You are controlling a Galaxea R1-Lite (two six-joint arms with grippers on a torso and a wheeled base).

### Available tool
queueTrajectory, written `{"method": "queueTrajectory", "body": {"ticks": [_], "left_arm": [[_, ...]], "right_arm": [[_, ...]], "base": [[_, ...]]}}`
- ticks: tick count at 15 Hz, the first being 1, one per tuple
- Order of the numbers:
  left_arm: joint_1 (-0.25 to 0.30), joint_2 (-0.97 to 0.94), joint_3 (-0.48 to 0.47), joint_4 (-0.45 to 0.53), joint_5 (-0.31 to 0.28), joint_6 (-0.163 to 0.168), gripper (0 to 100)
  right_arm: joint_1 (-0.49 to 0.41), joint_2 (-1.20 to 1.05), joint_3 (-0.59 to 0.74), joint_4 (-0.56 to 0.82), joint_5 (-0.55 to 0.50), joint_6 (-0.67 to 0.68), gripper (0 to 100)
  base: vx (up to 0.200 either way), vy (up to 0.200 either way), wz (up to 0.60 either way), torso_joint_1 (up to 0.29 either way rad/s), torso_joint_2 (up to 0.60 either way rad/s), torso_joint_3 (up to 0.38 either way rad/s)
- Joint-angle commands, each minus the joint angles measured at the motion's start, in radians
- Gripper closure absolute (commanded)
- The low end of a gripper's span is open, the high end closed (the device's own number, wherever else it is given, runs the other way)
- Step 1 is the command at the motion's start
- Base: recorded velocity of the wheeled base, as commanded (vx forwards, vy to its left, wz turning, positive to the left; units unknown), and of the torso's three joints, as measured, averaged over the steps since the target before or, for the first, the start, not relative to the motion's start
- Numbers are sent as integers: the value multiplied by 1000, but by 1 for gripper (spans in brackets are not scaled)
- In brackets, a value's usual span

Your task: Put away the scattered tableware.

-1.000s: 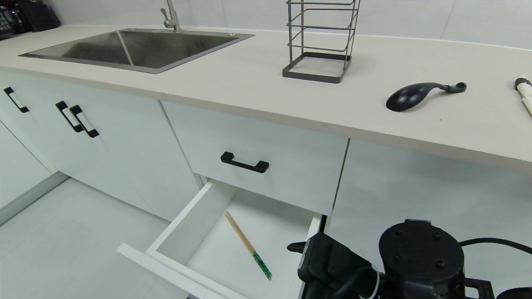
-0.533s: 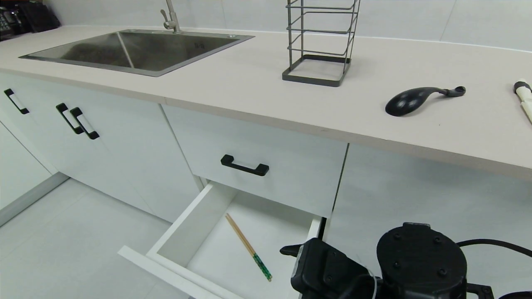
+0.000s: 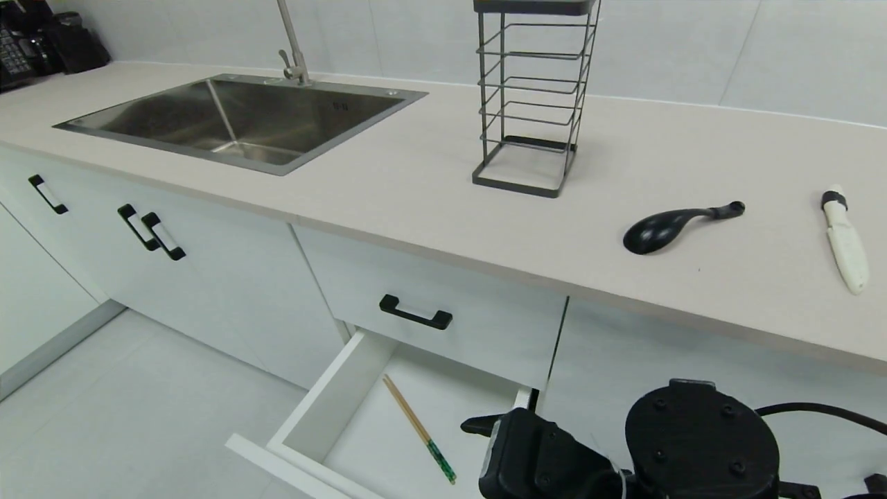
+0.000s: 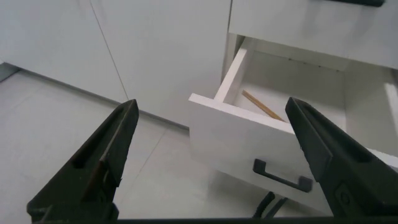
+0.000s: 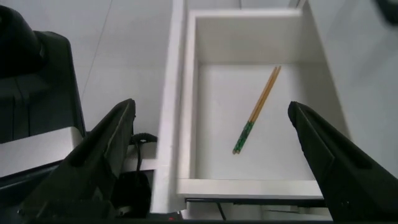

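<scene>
Lying flat on the bottom of the open drawer (image 3: 326,405) is a pair of chopsticks (image 3: 419,430). The two sticks touch side by side and run diagonally, with their green-patterned ends toward the near right. This drawer is the lower of two under the bench (image 3: 416,180) and is pulled out toward the near side. The closed drawer above it carries a black handle (image 3: 414,313).

On the bench, a black spoon (image 3: 675,225) lies on its side to the right of a tall wire rack (image 3: 530,104), with its bowl to the left and its handle pointing right. A knife in a white sheath (image 3: 845,242) lies farther right, well apart from the spoon. A steel sink (image 3: 242,118) with a tap sits at the far left of the bench.

The left pincer (image 4: 211,106) is spread wide and grips nothing. It hangs above the floor in front of the drawer, and the chopsticks (image 4: 264,107) appear beyond the drawer front.

The right pincer (image 5: 210,106) is also spread wide and grips nothing. It hangs above the drawer, with the chopsticks (image 5: 256,111) below it and apart from both fingers.
</scene>
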Motion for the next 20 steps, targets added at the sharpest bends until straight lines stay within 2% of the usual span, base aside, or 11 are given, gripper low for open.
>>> {"method": "queueTrajectory", "body": {"ticks": [1,7,10,20], "left_arm": [[0,0,0,0,0,0,0],[0,0,0,0,0,0,0],[0,0,0,0,0,0,0],[0,0,0,0,2,0,0]], "right_arm": [[-1,1,0,-1,0,0,0],[-1,6,-23,12,0,2,0],[-2,6,-58,65,0,3,0],[-70,10,-221,381,20,5,0]], "base": [[0,0,0,227,-500,-203],[0,0,0,163,-475,-216],[0,0,0,393,-481,-232],[0,0,0,290,-530,-250]]}}
